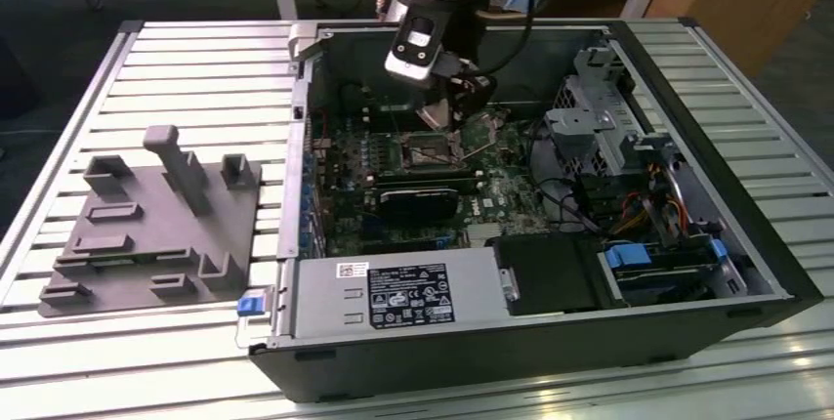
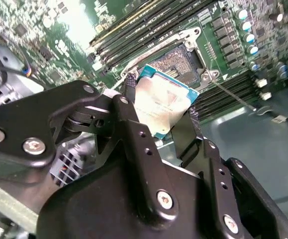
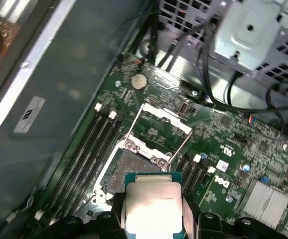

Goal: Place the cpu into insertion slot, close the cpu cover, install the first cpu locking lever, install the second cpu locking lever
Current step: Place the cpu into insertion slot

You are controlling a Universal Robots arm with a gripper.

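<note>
We see the claw (image 2: 161, 102) clamped on two opposite edges of the cpu (image 3: 152, 209), which is held close over the insertion slot (image 3: 134, 167) and not seated. The cpu cover (image 3: 166, 118) stands swung up at one slot edge, leaving the socket face uncovered.

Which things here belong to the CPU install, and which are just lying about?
Job: cpu, held in the gripper; insertion slot; open cpu cover.
Lying about: grey fixture plate; power supply; drive cage; coin cell.
</note>
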